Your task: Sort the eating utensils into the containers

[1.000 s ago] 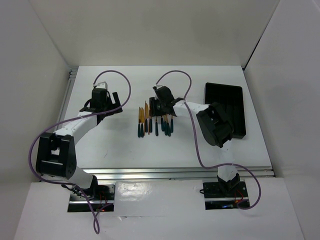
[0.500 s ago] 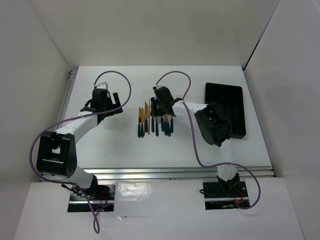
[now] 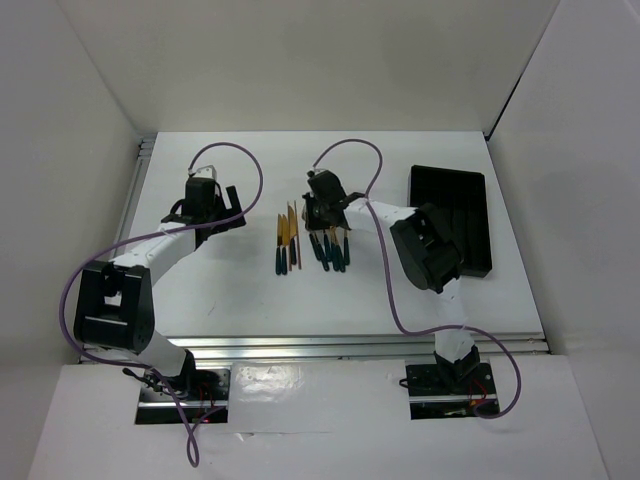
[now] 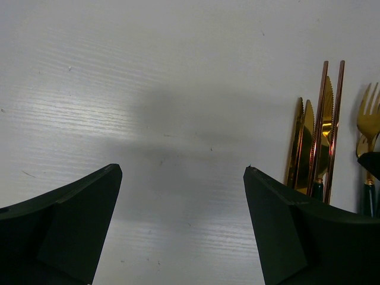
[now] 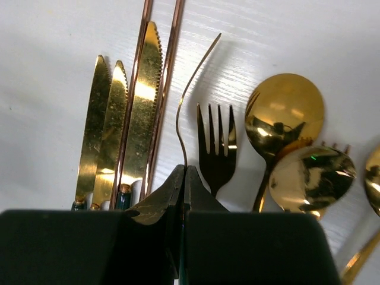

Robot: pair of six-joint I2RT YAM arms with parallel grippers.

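Note:
The eating utensils [image 3: 312,243] lie in a row mid-table, gold heads away from the arms and teal handles toward them. In the right wrist view, three gold knives [image 5: 142,101] and copper chopsticks [image 5: 172,59] lie left, a fork [image 5: 215,148] and spoons [image 5: 285,110] right. My right gripper [image 5: 185,169] is shut on a thin gold utensil [image 5: 177,124] turned on edge, whose curved head rises from the jaws. My left gripper [image 4: 182,168] hangs open over bare table, left of the knives [image 4: 306,142]. The containers are a black divided tray [image 3: 478,215] at the right.
White walls close in the table on the left, back and right. A metal rail [image 3: 350,345] runs along the near edge. Purple cables loop above both arms. Bare table lies between the utensil row and the tray.
The right gripper's jaws have closed on the edge-on utensil. The teal handles under it have shifted a little. The left arm has not moved.

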